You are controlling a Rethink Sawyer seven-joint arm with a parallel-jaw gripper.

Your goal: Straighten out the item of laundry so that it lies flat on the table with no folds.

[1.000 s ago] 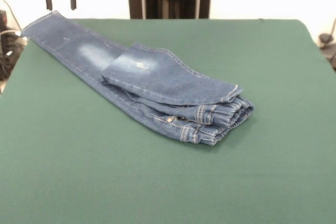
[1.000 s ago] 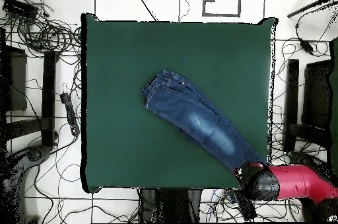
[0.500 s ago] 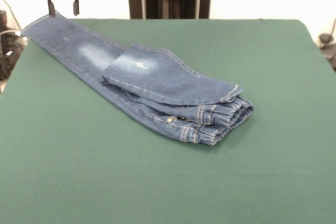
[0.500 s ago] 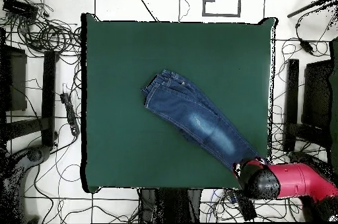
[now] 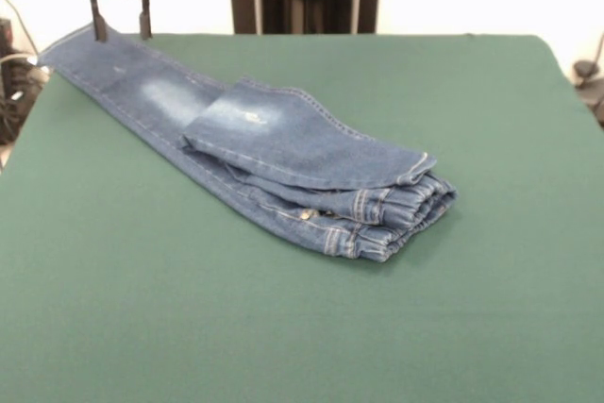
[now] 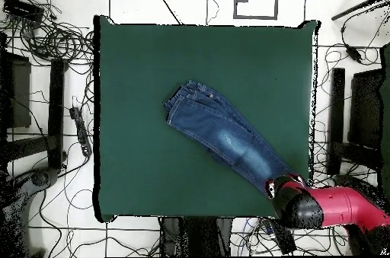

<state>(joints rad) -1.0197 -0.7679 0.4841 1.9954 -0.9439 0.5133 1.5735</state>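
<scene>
On green table (image 5: 491,92), gripper (image 5: 120,30) jaws spread open, above jeans (image 5: 283,153) leg end.

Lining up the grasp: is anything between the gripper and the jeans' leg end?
Nothing: in the front view the open gripper stands right over the jeans, its fingertips at the leg end by the table's corner.

the jeans (image 5: 274,162) lie folded mid-table (image 5: 491,327), one leg reaching the corner beneath my gripper (image 5: 120,29).
</scene>
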